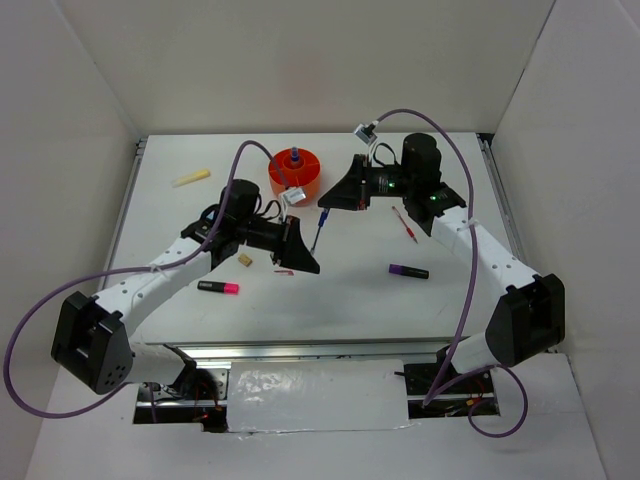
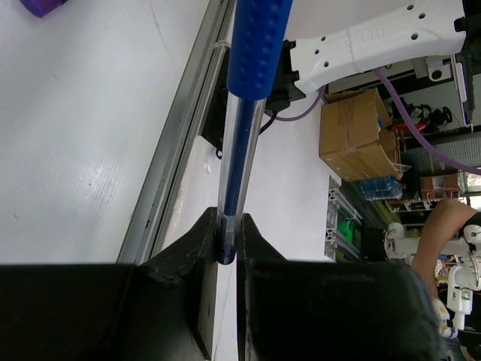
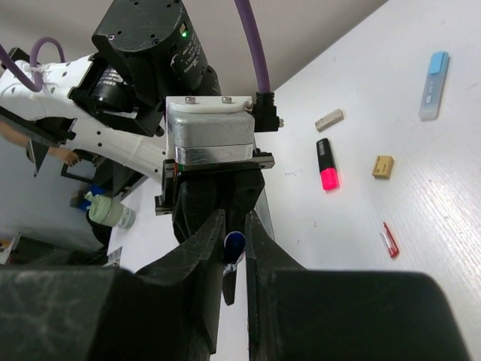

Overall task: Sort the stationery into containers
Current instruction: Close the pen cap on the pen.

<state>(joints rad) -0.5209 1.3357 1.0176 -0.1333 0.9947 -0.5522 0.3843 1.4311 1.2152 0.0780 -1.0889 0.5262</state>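
Pinching one blue pen (image 1: 320,228) from both ends: left gripper (image 2: 228,229) is clamped tight on the clear barrel tip, and right gripper (image 3: 234,226) looks closed on the other end, though that contact is partly hidden. Pen is airborne just right of and nearer than the orange pot (image 1: 312,165), long axis running from the left jaws away toward the right ones. Right gripper looks closer to the pot. Thin clear barrel, dimpled blue grip.

In the black left gripper (image 2: 228,229), a blue pen (image 2: 242,128) — dimpled blue grip, clear barrel. Past the black right gripper (image 3: 235,237): pink-black highlighter (image 3: 325,164), tan eraser (image 3: 383,166), pale-blue strip (image 3: 434,75) — on white table (image 3: 421,226).
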